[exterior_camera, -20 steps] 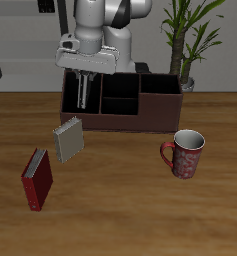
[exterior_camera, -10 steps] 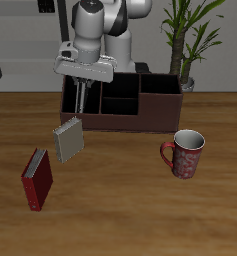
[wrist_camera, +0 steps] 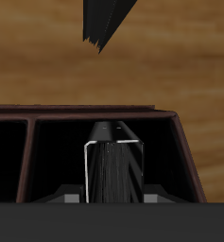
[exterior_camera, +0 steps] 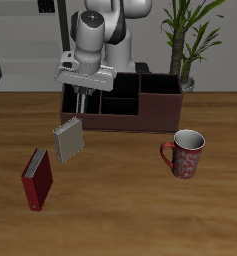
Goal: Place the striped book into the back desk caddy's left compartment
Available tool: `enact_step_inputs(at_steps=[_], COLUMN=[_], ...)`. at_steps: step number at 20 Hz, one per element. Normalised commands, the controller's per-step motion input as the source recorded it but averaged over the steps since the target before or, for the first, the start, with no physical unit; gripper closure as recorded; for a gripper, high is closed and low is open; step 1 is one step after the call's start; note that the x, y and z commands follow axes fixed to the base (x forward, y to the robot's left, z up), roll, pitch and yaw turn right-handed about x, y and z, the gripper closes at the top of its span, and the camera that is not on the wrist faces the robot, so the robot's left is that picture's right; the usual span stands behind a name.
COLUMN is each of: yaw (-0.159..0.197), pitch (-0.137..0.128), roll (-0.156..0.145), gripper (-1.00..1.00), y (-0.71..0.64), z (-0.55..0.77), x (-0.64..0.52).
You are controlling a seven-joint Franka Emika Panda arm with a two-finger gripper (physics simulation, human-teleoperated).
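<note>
While the striped book [wrist_camera: 113,172] stands on its edge inside the left compartment [wrist_camera: 159,161] of the back desk caddy [exterior_camera: 160,108], near the table's back edge, the gripper [exterior_camera: 82,101] hangs just above that compartment with its fingers [exterior_camera: 79,99] on either side of the book, and I cannot tell if they grip the book. On the table [exterior_camera: 130,210] in front of the caddy stands a plain grey book [exterior_camera: 69,139], a dark red book [exterior_camera: 37,179] stands nearer the front edge, and a red patterned mug [exterior_camera: 185,153] stands well apart from both.
</note>
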Motion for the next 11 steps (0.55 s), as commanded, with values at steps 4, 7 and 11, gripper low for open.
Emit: enact_step_inputs(at_steps=[4, 7, 11], yaw=[-0.005, 0.005, 0.005], pitch=[0.036, 0.003, -0.009], roll=[-0.003, 0.009, -0.003], gripper=[-1.00, -1.00, -1.00], y=[-0.04, 0.00, -0.04], z=[-0.05, 0.02, 0.12], x=[0.03, -0.01, 0.05])
